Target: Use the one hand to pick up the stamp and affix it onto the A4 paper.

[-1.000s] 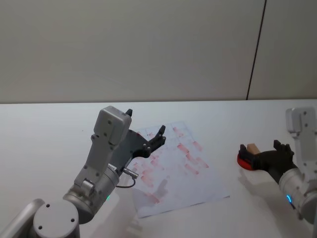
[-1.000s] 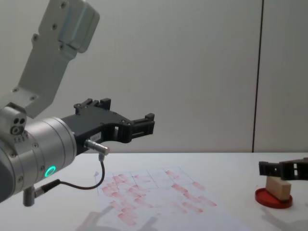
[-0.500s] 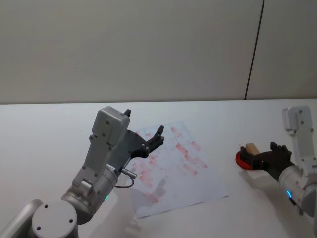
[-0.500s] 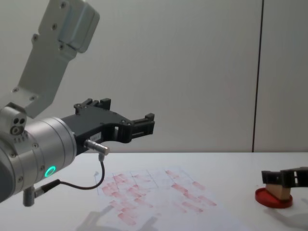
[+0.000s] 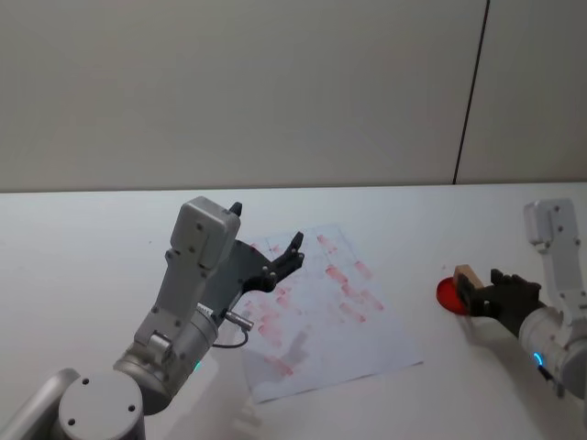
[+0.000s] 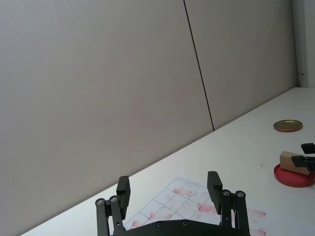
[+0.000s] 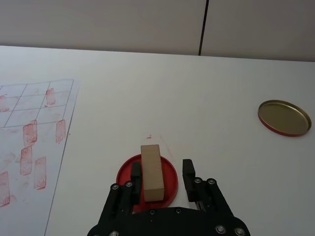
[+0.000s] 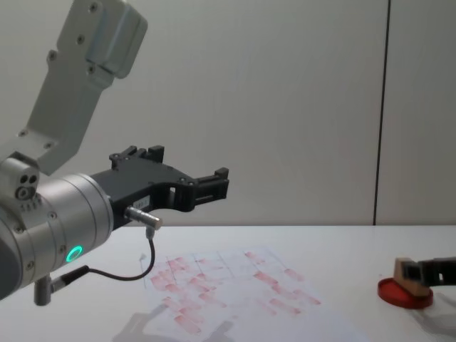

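The right gripper (image 7: pixel 162 168) is low over the surface (image 5: pixel 440 394) at the right edge of the head view. Its fingers are partly open and straddle the stamp (image 7: pixel 152 172): one finger is against the block, the other stands clear. The stamp stands on the red ink pad (image 7: pixel 170 184), well apart from the A4 paper (image 5: pixel 339 321) at frame centre. The left gripper (image 6: pixel 169 183) hovers above the paper, fingers wide open and empty.

A plain grey-beige panelled wall (image 5: pixel 229 92) stands behind, split toward the right by a thin dark vertical seam (image 5: pixel 470 92). Below it spreads a smooth matte white desk (image 5: pixel 83 238), evenly lit.
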You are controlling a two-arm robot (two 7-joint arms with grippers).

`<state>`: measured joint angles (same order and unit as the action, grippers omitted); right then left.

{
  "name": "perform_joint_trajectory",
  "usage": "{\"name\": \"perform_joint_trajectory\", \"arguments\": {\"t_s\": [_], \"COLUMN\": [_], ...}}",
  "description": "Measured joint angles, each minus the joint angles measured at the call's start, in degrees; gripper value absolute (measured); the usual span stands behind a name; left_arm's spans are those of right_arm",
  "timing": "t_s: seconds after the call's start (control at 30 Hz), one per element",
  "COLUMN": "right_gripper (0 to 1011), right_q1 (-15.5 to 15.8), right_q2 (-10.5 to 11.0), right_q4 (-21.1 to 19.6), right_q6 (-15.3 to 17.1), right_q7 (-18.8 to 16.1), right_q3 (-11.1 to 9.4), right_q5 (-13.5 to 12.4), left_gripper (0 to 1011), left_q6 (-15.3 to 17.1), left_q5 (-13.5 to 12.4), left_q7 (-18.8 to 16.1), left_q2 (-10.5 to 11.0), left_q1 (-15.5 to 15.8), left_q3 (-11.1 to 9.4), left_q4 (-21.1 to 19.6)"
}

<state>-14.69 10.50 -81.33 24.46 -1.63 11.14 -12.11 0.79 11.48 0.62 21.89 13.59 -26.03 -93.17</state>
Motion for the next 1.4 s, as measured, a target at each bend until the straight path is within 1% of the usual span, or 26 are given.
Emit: {"name": "perform_joint_trajectory", "arguments": {"t_s": [0.07,0.1,0.17,0.23,0.3,0.33,0.63,0.87,0.93,1.2,1.4], "right_gripper": [486,425,387,304,267,233,233,232,232,232,229], "right_q1": [-0.1,-0.2,-0.3,-0.4,-0.5,-0.6,-1.1,-1.8,-2.0,-3.0,-3.4], "right_q2": [0.0,0.0,-0.1,-0.1,-0.2,-0.2,-0.6,-0.9,-1.1,-1.4,-1.7], "right_q4": [0.2,0.5,0.7,1.0,1.2,1.3,2.3,3.0,3.8,5.0,4.7], "right_q6": [0.0,0.0,0.1,0.1,0.1,0.2,0.6,1.8,2.8,3.9,4.4], "right_q7": [-0.1,-0.3,-0.4,-0.5,-0.6,-0.7,-0.9,-1.1,-1.2,-1.7,-2.2], "right_q3": [0.0,-0.1,-0.1,-0.1,-0.1,-0.1,0.0,0.0,0.3,0.6,1.0], "right_q5": [0.0,0.0,0.0,0.0,0.0,0.1,0.3,0.8,1.3,2.6,3.6], "left_gripper": [993,993,993,993,993,993,993,993,993,993,993], "left_q6": [0.0,0.0,0.0,0.0,0.0,0.0,0.0,0.0,0.0,0.0,0.0], "left_q5": [0.0,0.0,0.0,0.0,0.0,0.0,0.0,0.0,0.0,0.0,0.0], "left_q7": [0.0,0.0,0.0,0.0,0.0,0.0,0.0,0.0,0.0,0.0,0.0], "left_q2": [0.0,0.0,0.0,0.0,0.0,0.0,0.0,0.0,0.0,0.0,0.0], "left_q1": [0.0,0.0,0.0,0.0,0.0,0.0,0.0,0.0,0.0,0.0,0.0], "left_q3": [0.0,0.0,0.0,0.0,0.0,0.0,0.0,0.0,0.0,0.0,0.0], "left_q4": [0.0,0.0,0.0,0.0,0.0,0.0,0.0,0.0,0.0,0.0,0.0]}}
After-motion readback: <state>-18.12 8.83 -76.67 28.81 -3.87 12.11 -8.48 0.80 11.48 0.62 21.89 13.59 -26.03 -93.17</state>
